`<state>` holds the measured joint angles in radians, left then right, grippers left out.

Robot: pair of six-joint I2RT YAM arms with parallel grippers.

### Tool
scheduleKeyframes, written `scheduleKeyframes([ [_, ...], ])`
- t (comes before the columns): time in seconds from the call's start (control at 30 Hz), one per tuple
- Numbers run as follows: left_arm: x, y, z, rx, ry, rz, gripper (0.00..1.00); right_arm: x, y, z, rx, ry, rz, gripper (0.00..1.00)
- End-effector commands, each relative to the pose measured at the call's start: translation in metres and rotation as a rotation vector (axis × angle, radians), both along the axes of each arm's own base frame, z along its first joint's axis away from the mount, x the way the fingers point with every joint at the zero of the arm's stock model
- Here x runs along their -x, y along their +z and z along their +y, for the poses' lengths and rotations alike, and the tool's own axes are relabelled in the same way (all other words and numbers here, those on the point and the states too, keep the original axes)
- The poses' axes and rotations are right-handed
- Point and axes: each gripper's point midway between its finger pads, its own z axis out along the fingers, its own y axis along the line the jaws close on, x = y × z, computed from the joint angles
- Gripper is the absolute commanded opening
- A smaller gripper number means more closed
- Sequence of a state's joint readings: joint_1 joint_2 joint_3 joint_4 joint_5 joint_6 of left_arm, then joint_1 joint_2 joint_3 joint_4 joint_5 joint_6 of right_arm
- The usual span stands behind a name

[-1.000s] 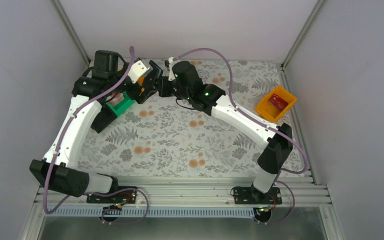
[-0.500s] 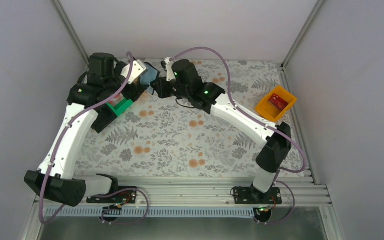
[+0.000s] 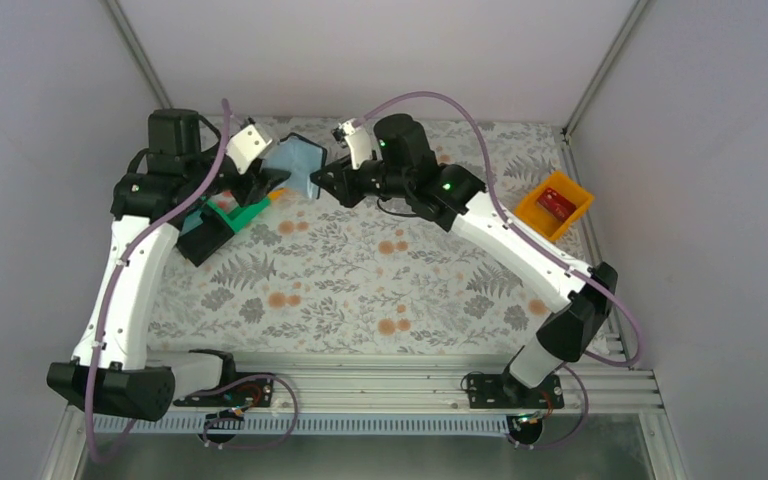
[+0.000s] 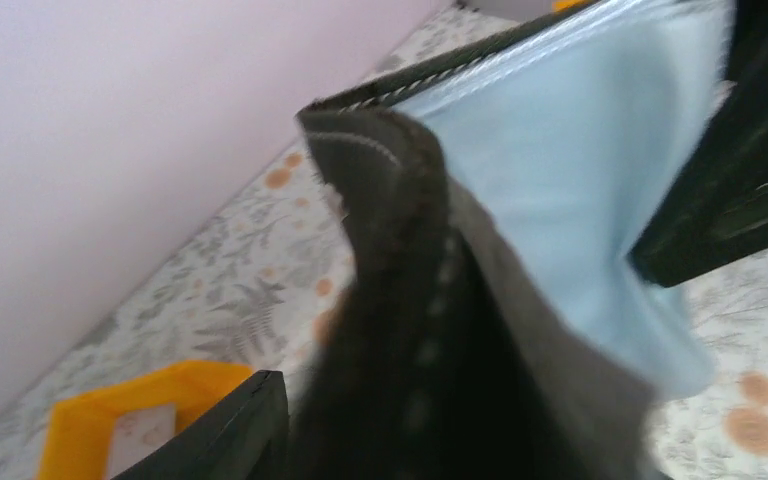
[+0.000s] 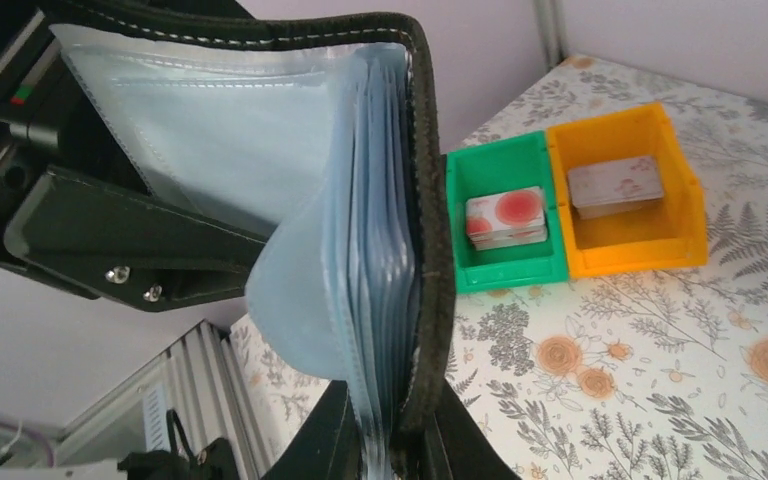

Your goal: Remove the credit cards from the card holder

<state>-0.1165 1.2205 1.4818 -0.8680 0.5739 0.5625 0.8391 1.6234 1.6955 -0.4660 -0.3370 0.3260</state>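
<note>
Where the card holder [image 3: 296, 160] hangs open, left tool [image 3: 276, 179] is closing on it and right tool [image 3: 322, 184] clenches it.

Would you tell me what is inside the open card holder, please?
Inside the card holder, pale blue plastic sleeves fan out. No card is visible; the stacked sleeves cover whatever lies between them.

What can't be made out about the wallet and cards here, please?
- Cards in the wallet: right wrist view shows only sleeve edges; contents hidden.
- Wallet, left wrist view: blurred, fills the frame.
- Green bin, top view: mostly under the left arm.
- Red item in the right orange bin, top view: too small to identify.
</note>
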Motion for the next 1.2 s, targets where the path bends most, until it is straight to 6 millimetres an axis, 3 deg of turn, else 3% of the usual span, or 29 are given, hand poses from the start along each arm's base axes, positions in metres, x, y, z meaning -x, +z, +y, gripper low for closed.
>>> scheduleKeyframes([
  [0.0,0.037,0.017,-0.027,0.132,-0.211,0.02,0.48,0.036,0.017,0.002,-0.035,0.212,-0.069,0.04],
  [0.1,0.054,0.018,-0.036,0.178,-0.301,0.04,0.22,0.047,0.015,0.002,-0.046,0.277,-0.083,0.05],
  [0.17,0.061,0.021,-0.036,0.178,-0.309,0.028,0.04,0.049,0.016,-0.005,-0.052,0.274,-0.115,0.13],
  [0.33,0.092,0.039,-0.043,0.231,-0.417,-0.004,0.02,0.052,0.021,-0.026,-0.101,0.252,-0.183,0.38],
  [0.43,0.116,0.063,-0.048,0.292,-0.515,-0.035,0.02,0.056,0.022,-0.035,-0.116,0.263,-0.214,0.44],
  [0.53,0.123,0.079,-0.048,0.325,-0.533,-0.045,0.02,0.067,0.028,-0.045,-0.147,0.303,-0.275,0.54],
  [0.67,0.129,0.081,-0.048,0.34,-0.562,-0.048,0.03,0.09,0.037,-0.061,-0.158,0.366,-0.383,0.72],
  [0.77,0.133,0.079,-0.048,0.346,-0.575,-0.047,0.02,0.096,0.05,-0.069,-0.165,0.367,-0.443,0.73],
  [0.83,0.131,0.08,-0.048,0.358,-0.574,-0.042,0.02,0.092,0.056,-0.069,-0.174,0.351,-0.456,0.69],
  [1.17,0.119,0.074,-0.045,0.422,-0.552,0.02,0.02,0.088,0.061,-0.049,-0.25,0.394,-0.391,0.61],
])
